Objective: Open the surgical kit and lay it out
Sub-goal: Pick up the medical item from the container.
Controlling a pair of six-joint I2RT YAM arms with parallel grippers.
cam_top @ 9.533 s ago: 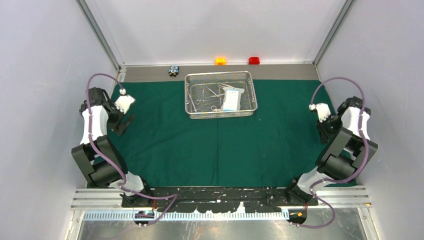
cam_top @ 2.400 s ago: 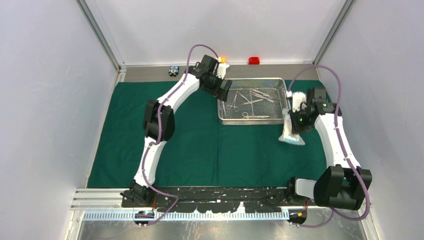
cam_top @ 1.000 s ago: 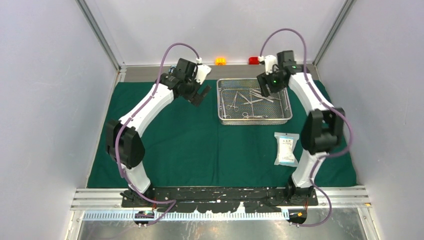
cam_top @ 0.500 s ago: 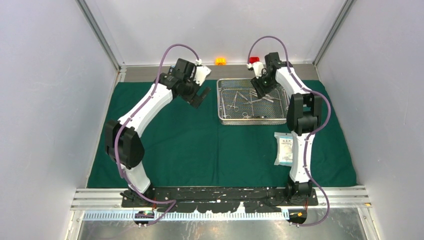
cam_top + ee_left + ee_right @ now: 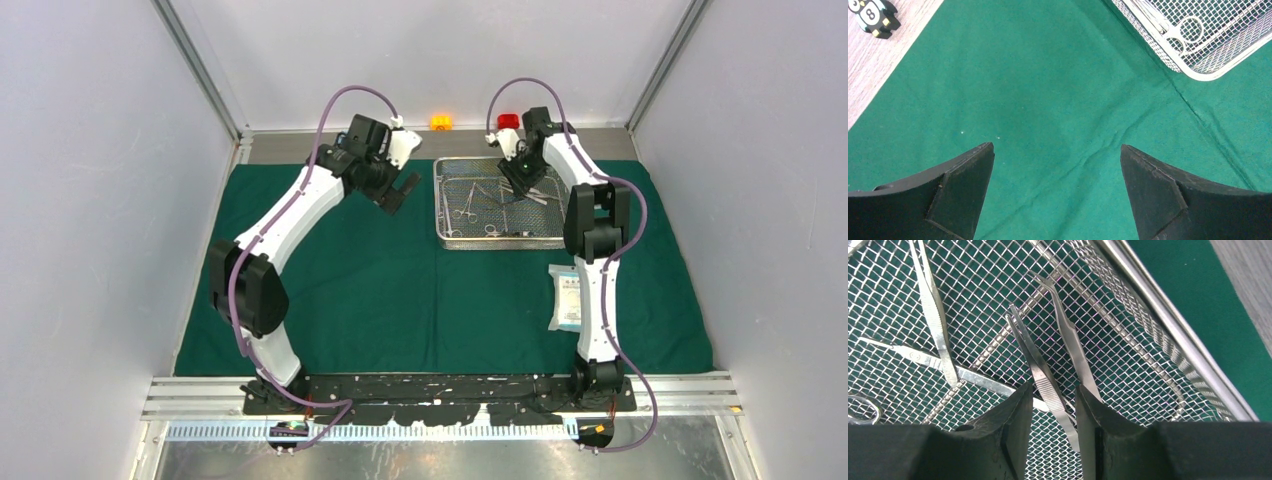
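The dark green cloth lies spread flat on the table. The silver wire-mesh tray stands on it at the far middle-right and holds steel scissors, forceps and tweezers. My right gripper reaches down into the tray. In the right wrist view its jaws stand narrowly apart astride a tweezers, with a second tweezers against the right finger. My left gripper is wide open and empty above bare cloth, left of the tray. The white-blue packet lies flat on the cloth near my right arm.
An orange block and a red block sit on the grey strip behind the cloth. A black-blue block lies there near my left gripper. Grey walls close in both sides and the back.
My right gripper has moved left from the cloth's right edge and down among the instruments. The left arm has swung in toward the middle and risen. The packet has gone from the tray onto the cloth.
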